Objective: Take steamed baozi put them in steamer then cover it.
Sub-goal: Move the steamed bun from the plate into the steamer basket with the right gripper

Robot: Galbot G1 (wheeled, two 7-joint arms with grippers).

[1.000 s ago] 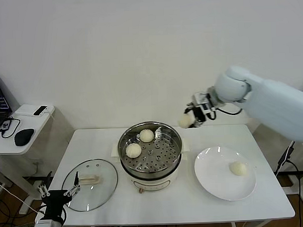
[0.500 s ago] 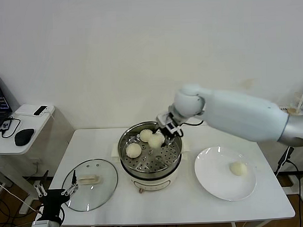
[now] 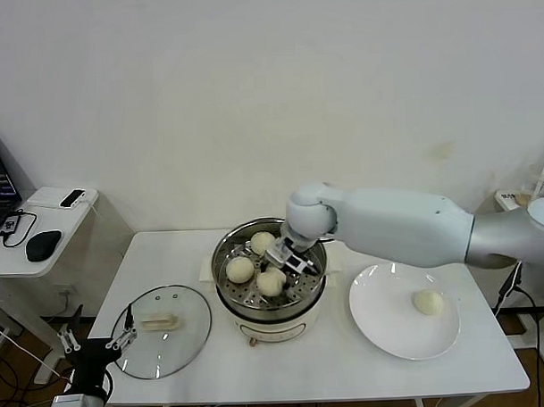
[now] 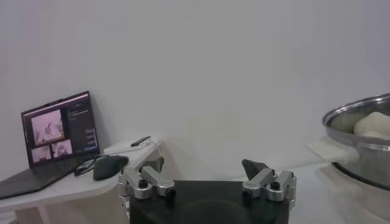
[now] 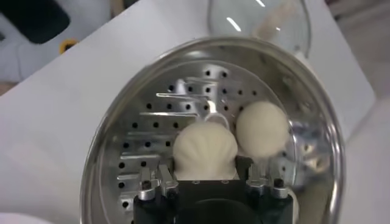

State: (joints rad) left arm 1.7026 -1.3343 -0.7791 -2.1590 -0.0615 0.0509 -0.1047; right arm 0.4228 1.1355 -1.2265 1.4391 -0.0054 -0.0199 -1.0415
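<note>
The steamer [image 3: 312,256] stands mid-table with two steamed baozi [image 3: 263,242] [image 3: 239,270] lying loose on its perforated tray. My right gripper [image 3: 279,266] reaches down into the pot, shut on a third baozi [image 3: 271,282] that sits low at the tray's front. In the right wrist view that baozi [image 5: 204,151] fills the gap of the right gripper [image 5: 207,163], pressed by both fingers, beside a neighbour [image 5: 262,128]. One more baozi [image 3: 427,302] lies on the white plate [image 3: 383,317]. My left gripper [image 3: 94,348] is parked open off the table's left front corner.
The glass lid [image 3: 162,330] lies flat on the table left of the steamer. A side table at far left carries a laptop [image 4: 58,131] and a mouse [image 3: 43,244]. The steamer's rim [image 4: 359,115] shows in the left wrist view.
My right arm swung left from above the plate side over to the steamer and came down, bringing the baozi onto the tray. The left gripper barely moved.
</note>
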